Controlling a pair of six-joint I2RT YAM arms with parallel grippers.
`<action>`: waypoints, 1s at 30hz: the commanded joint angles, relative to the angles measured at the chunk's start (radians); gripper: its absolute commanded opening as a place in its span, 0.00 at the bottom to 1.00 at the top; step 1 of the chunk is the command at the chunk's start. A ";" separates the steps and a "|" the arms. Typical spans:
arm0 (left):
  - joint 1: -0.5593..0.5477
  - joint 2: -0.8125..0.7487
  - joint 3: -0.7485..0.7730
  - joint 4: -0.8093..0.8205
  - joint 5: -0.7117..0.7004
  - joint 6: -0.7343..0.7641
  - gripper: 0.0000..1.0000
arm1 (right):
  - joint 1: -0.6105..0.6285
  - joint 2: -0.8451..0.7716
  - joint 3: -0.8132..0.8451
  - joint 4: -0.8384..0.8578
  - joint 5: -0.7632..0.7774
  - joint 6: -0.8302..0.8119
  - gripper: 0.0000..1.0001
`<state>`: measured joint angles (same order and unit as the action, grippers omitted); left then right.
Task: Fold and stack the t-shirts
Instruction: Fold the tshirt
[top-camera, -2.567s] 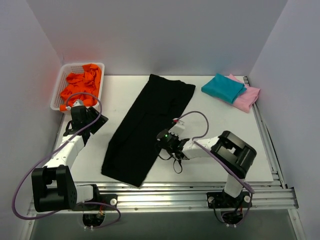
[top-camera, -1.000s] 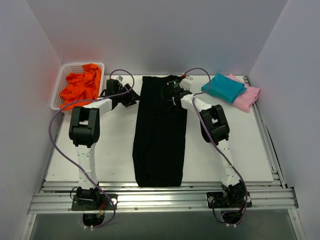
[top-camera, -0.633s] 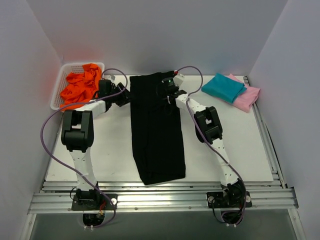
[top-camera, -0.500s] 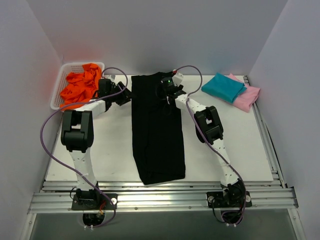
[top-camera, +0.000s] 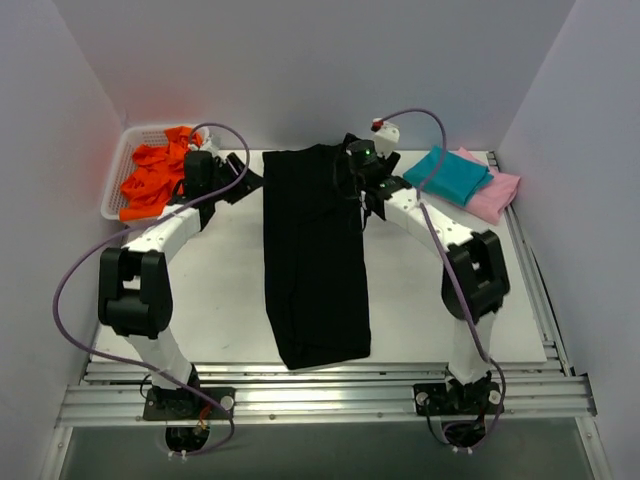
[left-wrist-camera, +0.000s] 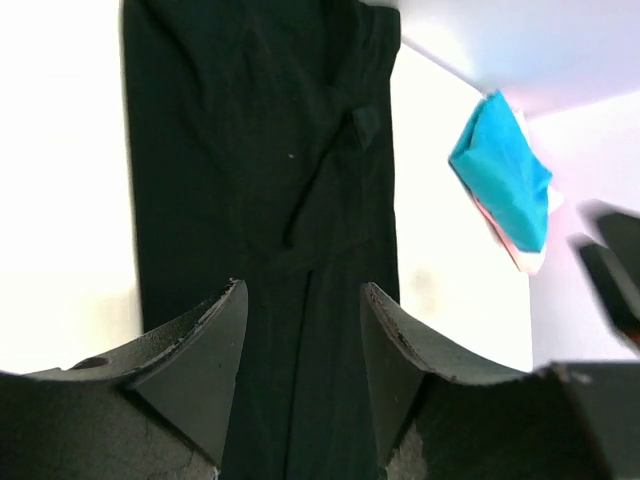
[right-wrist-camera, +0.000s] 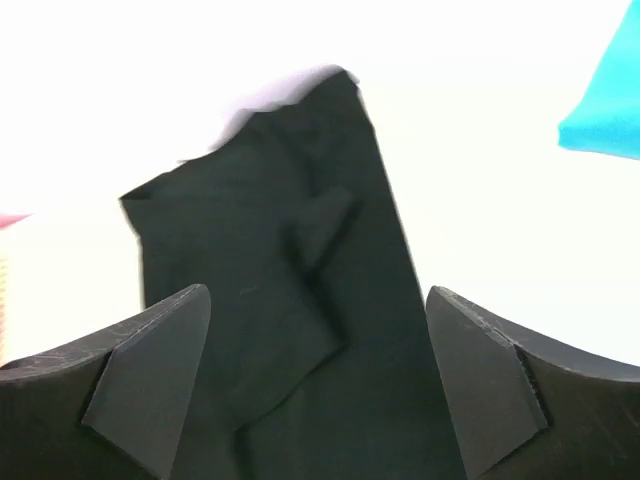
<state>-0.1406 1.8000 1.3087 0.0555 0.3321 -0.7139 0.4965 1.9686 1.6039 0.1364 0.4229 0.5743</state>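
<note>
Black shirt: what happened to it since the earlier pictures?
The black shirt swung from slanted to straight up the table. The right gripper, at its far end, opened its jaws and let go. The left gripper reached out beside the far end, jaws open. The teal shirt, pink shirt and basket stayed put.

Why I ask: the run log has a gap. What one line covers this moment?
black t-shirt: long folded strip | left hand: open, empty | right hand: open, empty | teal t-shirt: folded, on pink t-shirt
</note>
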 joint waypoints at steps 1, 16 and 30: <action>-0.004 -0.094 -0.101 -0.043 -0.096 -0.001 0.57 | 0.089 -0.164 -0.163 0.035 0.043 0.034 0.85; -0.220 -0.526 -0.554 -0.101 -0.373 -0.148 0.51 | 0.414 -0.166 -0.381 -0.009 0.011 0.245 0.74; -0.300 -0.941 -0.655 -0.364 -0.470 -0.128 0.52 | 0.570 -0.117 -0.481 -0.038 0.083 0.392 0.72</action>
<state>-0.4332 0.8818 0.6624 -0.2474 -0.1085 -0.8532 1.0561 1.8481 1.1412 0.1272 0.4393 0.9119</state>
